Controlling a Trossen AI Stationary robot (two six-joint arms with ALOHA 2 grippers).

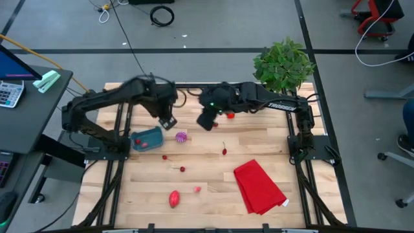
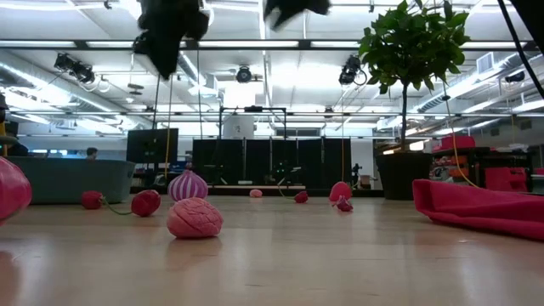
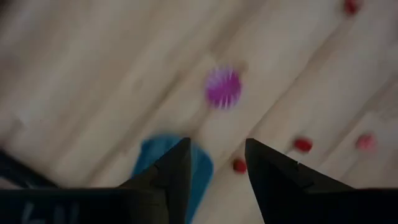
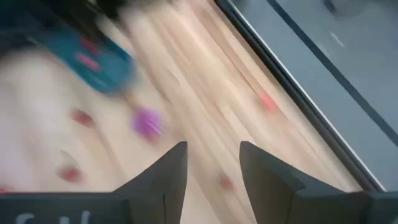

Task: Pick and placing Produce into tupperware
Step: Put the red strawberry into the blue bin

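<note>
Both arms are up over the far half of the tabletop [image 1: 213,152]. The left gripper [image 1: 167,121] hangs above the surface, jaws parted and empty, just at two o'clock from the teal tupperware [image 1: 148,138]. Through its wrist camera the tupperware [image 3: 163,163] peeks out behind the dark fingers [image 3: 171,171], with the purple-and-white piece [image 3: 222,87] beyond. The right gripper [image 1: 207,120] floats near the tabletop's centre back, jaws spread, nothing between them.

The tupperware sits at the left side, and it looks to hold a red piece or two, though the blur makes that hard to call. The purple-and-white piece [image 1: 181,136] rests just at three o'clock of it. Small red produce [image 1: 182,169] is scattered across the middle, and the larger red oval [image 1: 174,198] lies toward the near edge. A folded red cloth [image 1: 259,186] sits at four o'clock; a potted plant [image 1: 283,63] stands at the far right corner.
</note>
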